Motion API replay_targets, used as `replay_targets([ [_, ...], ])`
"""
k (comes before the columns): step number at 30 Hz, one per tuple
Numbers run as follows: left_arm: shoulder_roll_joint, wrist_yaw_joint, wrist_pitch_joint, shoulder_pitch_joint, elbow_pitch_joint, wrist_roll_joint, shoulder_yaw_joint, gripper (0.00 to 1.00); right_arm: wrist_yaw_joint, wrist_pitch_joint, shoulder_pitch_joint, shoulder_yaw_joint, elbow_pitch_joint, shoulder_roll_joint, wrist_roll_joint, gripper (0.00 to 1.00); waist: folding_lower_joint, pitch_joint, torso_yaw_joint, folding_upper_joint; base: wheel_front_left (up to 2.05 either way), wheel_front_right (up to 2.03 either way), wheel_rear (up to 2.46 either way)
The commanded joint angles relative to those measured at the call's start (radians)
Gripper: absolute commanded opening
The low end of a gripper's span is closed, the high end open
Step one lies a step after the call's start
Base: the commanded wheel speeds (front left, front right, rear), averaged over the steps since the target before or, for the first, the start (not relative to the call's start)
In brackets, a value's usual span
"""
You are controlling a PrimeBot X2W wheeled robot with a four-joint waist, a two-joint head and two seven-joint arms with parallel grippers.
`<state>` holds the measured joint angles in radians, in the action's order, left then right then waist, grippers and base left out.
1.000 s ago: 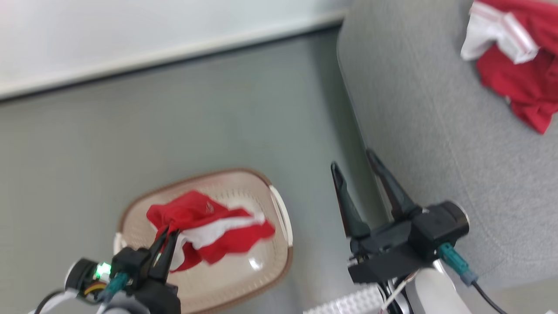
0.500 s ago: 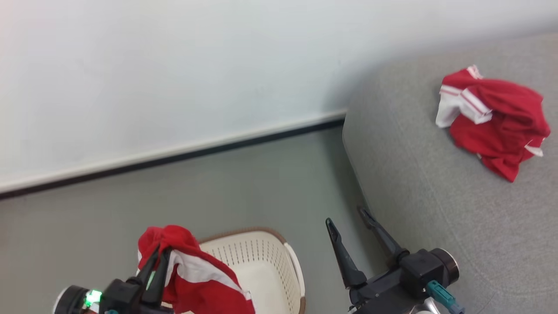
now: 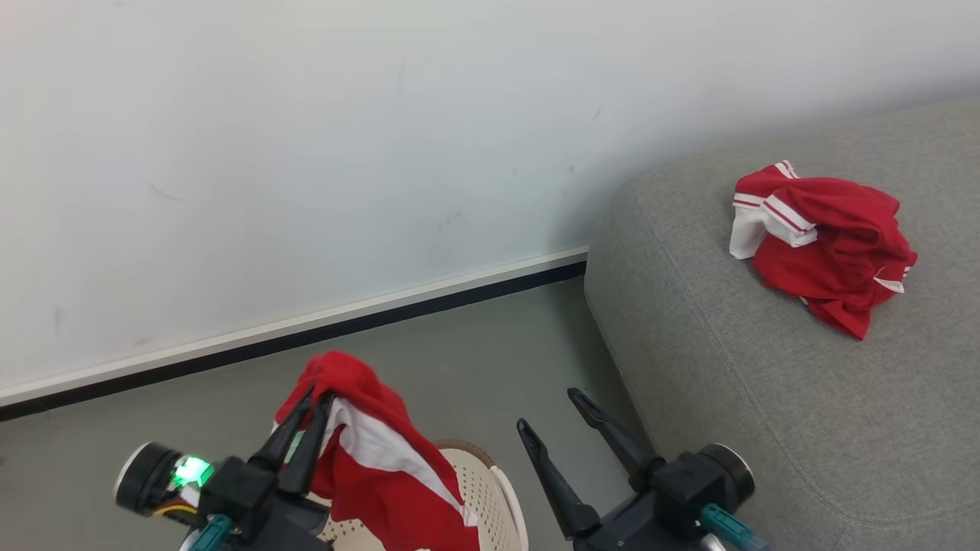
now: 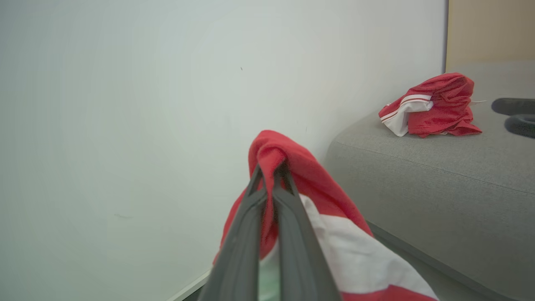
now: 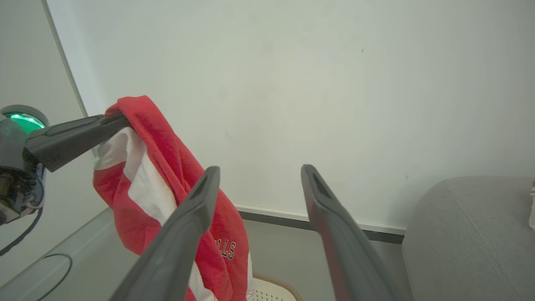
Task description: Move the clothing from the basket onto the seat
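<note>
My left gripper (image 3: 315,396) (image 4: 270,169) is shut on a red garment with a white stripe (image 3: 383,467) (image 4: 334,234) (image 5: 167,184), which hangs from its fingertips above the cream basket (image 3: 482,490) (image 5: 273,292). Part of the basket's far rim and its right side show beside the hanging cloth. My right gripper (image 3: 547,409) (image 5: 258,175) stands open with nothing between its fingers, just left of the seat's (image 3: 766,398) rounded corner. A second crumpled red garment with striped cuffs (image 3: 823,245) (image 4: 432,106) lies on the grey seat (image 4: 418,167) (image 5: 468,234) at the right.
A white wall (image 3: 306,153) with a pale skirting and a dark strip (image 3: 306,333) stands behind. Grey floor (image 3: 459,360) runs between the wall, the basket and the seat. A black cable (image 5: 54,276) lies on the floor at the left of the right wrist view.
The head camera has tilted up, so the wall now takes more of the view. My left gripper has lifted the red garment out of the basket. The right gripper stays open.
</note>
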<state>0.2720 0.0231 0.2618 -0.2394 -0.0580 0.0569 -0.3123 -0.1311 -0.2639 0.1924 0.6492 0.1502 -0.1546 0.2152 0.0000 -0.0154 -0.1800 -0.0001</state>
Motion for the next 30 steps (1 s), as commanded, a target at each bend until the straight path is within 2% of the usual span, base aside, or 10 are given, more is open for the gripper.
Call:
replay_targets([
  [1, -0.006, -0.01, 0.005, -0.021, 0.0, -0.014, -0.011, 0.0, 0.001, 0.0, 0.02, 0.019, 0.009, -0.006, -0.001, 1.0, 0.0, -0.005, -0.006, 0.0001, 0.0, 0.0, 0.0],
  [9, -0.055, -0.056, 0.005, -0.109, -0.014, -0.028, -0.076, 0.0, 0.001, 0.0, 0.105, 0.139, 0.054, -0.001, 0.032, 1.0, 0.0, -0.004, -0.013, 0.0001, 0.0, 0.0, 0.0],
  [14, -0.086, -0.081, 0.005, -0.144, -0.038, -0.03, -0.125, 0.0, 0.001, 0.0, 0.148, 0.167, 0.144, 0.017, 0.068, 1.0, 0.0, -0.006, -0.013, 0.0001, 0.0, 0.0, 0.0],
  [22, -0.111, -0.099, 0.005, -0.176, -0.063, -0.042, -0.183, 0.0, 0.001, 0.0, 0.184, 0.178, 0.221, 0.036, 0.074, 1.0, 0.0, -0.006, -0.008, 0.0001, 0.0, 0.0, 0.0],
  [23, -0.113, -0.104, 0.005, -0.179, -0.068, -0.041, -0.191, 0.0, 0.001, 0.0, 0.19, 0.177, 0.227, 0.037, 0.076, 0.78, 0.0, -0.005, -0.007, 0.0001, 0.0, 0.0, 0.0],
  [24, -0.113, -0.108, 0.005, -0.18, -0.074, -0.039, -0.198, 0.0, 0.001, 0.0, 0.192, 0.172, 0.229, 0.039, 0.075, 0.46, 0.0, -0.004, -0.007, 0.0001, 0.0, 0.0, 0.0],
  [25, -0.113, -0.107, 0.005, -0.183, -0.077, -0.038, -0.203, 0.0, 0.001, 0.0, 0.191, 0.168, 0.228, 0.041, 0.075, 0.36, 0.0, -0.003, -0.006, 0.0001, 0.0, 0.0, 0.0],
  [26, -0.114, -0.11, 0.005, -0.185, -0.081, -0.034, -0.206, 0.0, 0.001, 0.0, 0.19, 0.167, 0.228, 0.042, 0.074, 0.0, 0.0, -0.001, -0.006, 0.0001, 0.0, 0.0, 0.0],
  [30, -0.116, -0.117, 0.005, -0.189, -0.101, -0.013, -0.219, 0.0, 0.001, 0.0, 0.197, 0.153, 0.21, 0.038, 0.057, 0.0, 0.0, 0.007, -0.001, 0.0001, 0.0, 0.0, 0.0],
])
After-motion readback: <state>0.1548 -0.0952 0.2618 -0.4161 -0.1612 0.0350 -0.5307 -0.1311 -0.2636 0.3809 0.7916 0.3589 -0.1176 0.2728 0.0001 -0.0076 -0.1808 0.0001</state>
